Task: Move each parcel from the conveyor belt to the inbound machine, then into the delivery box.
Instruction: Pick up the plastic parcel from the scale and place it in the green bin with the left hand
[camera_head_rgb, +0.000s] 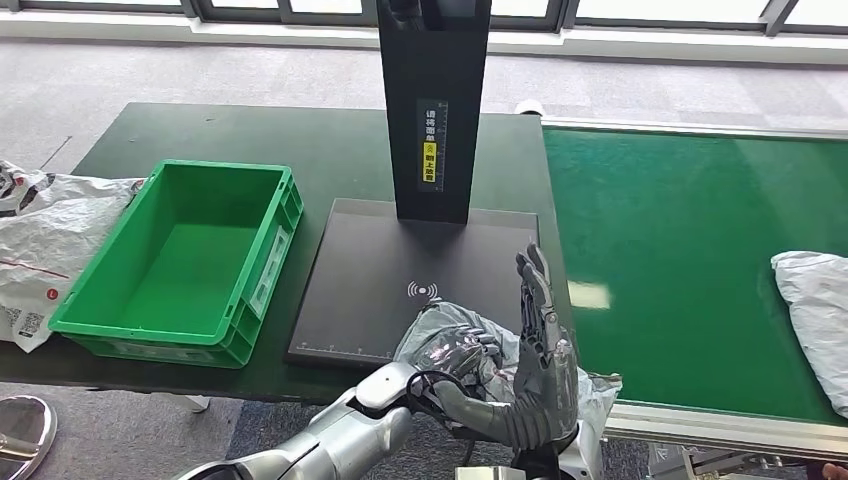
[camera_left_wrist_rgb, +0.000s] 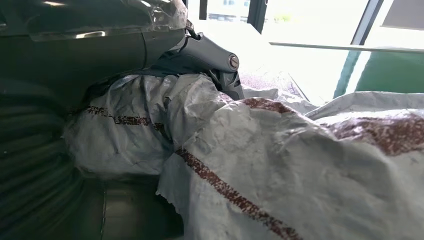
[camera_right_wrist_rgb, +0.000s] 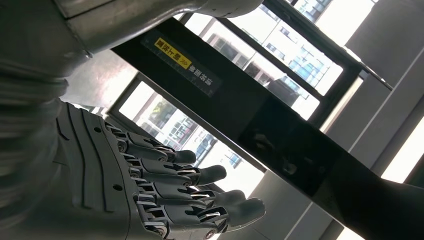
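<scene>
A green box (camera_head_rgb: 175, 262) stands at the table's (camera_head_rgb: 330, 140) left edge. On the scanner plate's (camera_head_rgb: 370, 270) front edge, the left hand (camera_head_rgb: 455, 355) grasps a grey parcel (camera_head_rgb: 470, 345). The right hand (camera_head_rgb: 540, 340) is released, fingers straight. Another parcel (camera_head_rgb: 815, 320) lies at the belt's (camera_head_rgb: 680, 250) right edge.

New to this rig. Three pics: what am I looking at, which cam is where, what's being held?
It is a humanoid robot with two silver arms and many-fingered hands. The wide picture comes from its head, looking down at a dark table. On it stand an empty green delivery box and the black inbound machine, a flat pad with a tall post. The green conveyor belt to the right carries another white parcel.

The other two pictures come from cameras at the wrists. The left hand grips a crumpled grey parcel at the pad's near edge. The right hand is open, fingers straight, beside it.
</scene>
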